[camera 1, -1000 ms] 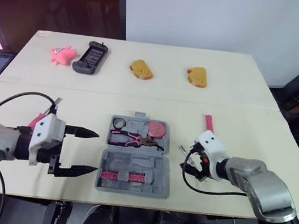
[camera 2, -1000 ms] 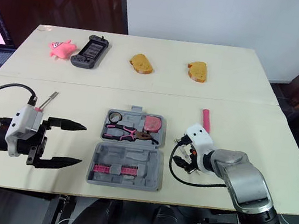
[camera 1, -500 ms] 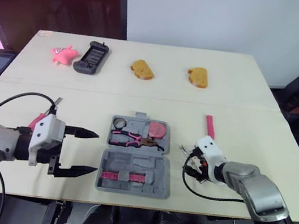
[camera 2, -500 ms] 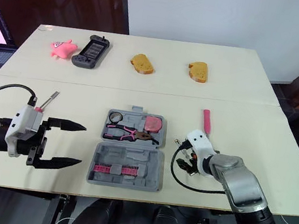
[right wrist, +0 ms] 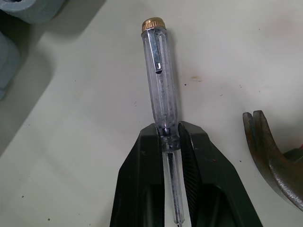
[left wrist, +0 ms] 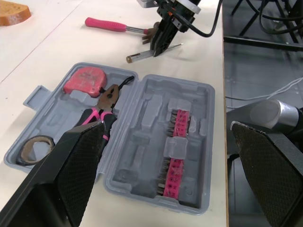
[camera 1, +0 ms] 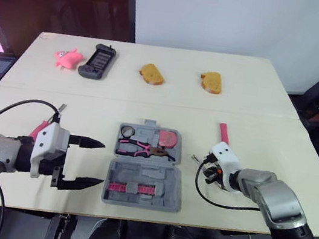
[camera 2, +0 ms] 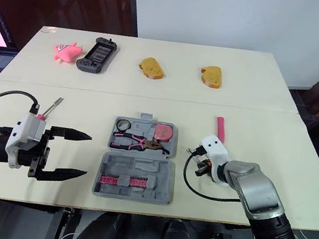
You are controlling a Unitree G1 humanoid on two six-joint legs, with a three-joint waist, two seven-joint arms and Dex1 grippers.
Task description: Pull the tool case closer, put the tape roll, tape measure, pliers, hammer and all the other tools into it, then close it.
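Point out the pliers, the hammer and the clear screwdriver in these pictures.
pliers [left wrist: 110, 94], left wrist view, on the metal head.
hammer [left wrist: 103, 23], left wrist view, on the pink handle.
screwdriver [right wrist: 159, 85], right wrist view, on the clear handle.

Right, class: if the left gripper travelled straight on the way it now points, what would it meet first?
Most likely the open tool case. The left gripper, its fingers apart, aims at the case's nearer half, though relative height is hard to judge.
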